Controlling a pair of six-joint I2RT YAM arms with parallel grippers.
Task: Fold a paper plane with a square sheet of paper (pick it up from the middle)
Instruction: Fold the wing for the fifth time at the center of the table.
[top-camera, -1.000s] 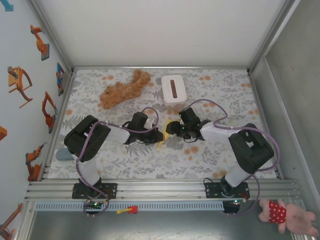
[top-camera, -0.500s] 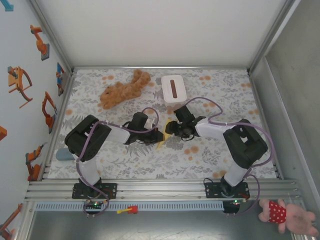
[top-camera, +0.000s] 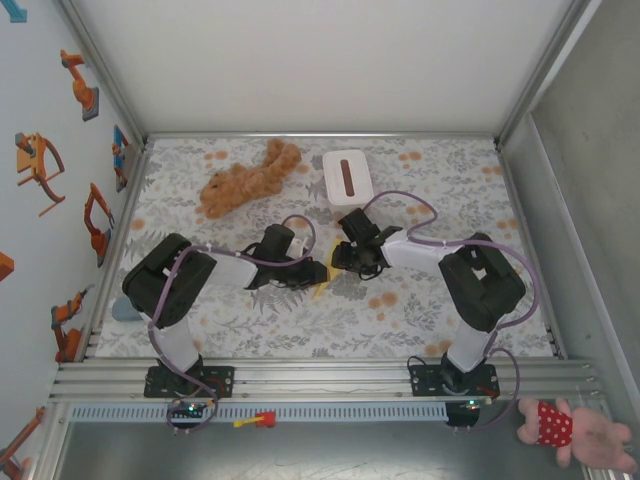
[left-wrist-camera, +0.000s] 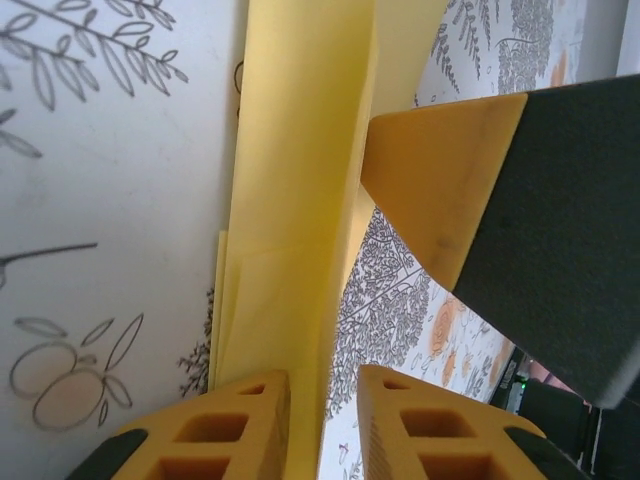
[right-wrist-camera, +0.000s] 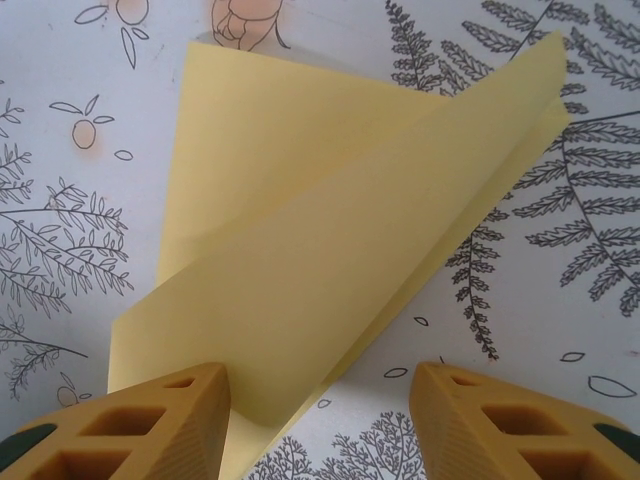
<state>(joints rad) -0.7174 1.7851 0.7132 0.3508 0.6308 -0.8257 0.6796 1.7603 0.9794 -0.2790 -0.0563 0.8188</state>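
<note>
The pale-yellow sheet of paper (top-camera: 322, 287) is folded into a layered, tapering shape and lies on the patterned table between both grippers. In the left wrist view the paper (left-wrist-camera: 300, 150) stands on edge, running up from between my left gripper's (left-wrist-camera: 325, 385) fingers. It rests against the left finger (left-wrist-camera: 215, 425), and a narrow gap shows beside the other finger. My right gripper (right-wrist-camera: 320, 385) is partly open over the paper (right-wrist-camera: 330, 230), whose lower corner lies beside its left finger (right-wrist-camera: 150, 425). Seen from above, the left gripper (top-camera: 318, 271) and right gripper (top-camera: 340, 258) nearly meet.
A brown plush toy (top-camera: 245, 180) and a white box with a brown slot (top-camera: 347, 177) lie behind the grippers. A pale blue object (top-camera: 125, 308) sits at the table's left edge. A pink plush (top-camera: 580, 430) lies outside the frame at the front right.
My left gripper's jaws have parted from shut on the paper to a narrow gap. The right gripper has shifted left and back and narrowed somewhat; its elbow moved left.
</note>
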